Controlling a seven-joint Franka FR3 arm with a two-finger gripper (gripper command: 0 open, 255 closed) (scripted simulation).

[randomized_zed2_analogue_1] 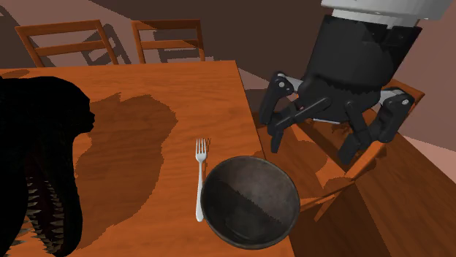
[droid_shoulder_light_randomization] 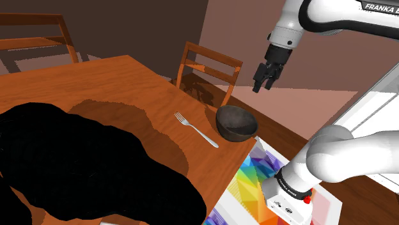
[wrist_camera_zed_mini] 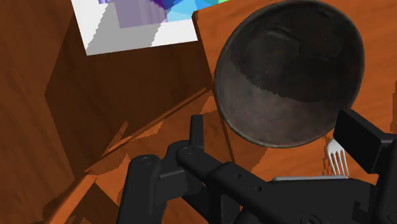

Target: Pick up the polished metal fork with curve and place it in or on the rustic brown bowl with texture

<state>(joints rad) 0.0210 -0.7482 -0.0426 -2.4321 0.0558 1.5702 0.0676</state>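
Nearest the shoulder camera the white arm (droid_shoulder_light_randomization: 345, 156) rises, its hand (droid_shoulder_light_randomization: 261, 84) hanging high beyond the worktop (droid_shoulder_light_randomization: 115, 83). Second exterior view: metal fork (randomized_zed2_analogue_1: 199, 179) lies flat just beside the dark brown bowl (randomized_zed2_analogue_1: 251, 201), untouched; fingers (randomized_zed2_analogue_1: 275, 139) spread, empty. Wrist view: probably its tines (wrist_camera_zed_mini: 337, 159) peek past the bowl. Grasp, lift and placing all remain.

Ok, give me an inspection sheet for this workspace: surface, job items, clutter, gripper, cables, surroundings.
Surface: wooden table.
Job's things: metal fork lies flat on the table beside the dark bowl; the bowl is empty and stands near the table's edge.
Clutter: large black shape covers part of the table.
Gripper: gripper is open, holds nothing and hangs in the air above the bowl, off to one side.
Cables: nothing seen.
Surroundings: wooden chairs; many-coloured sheet on the floor.
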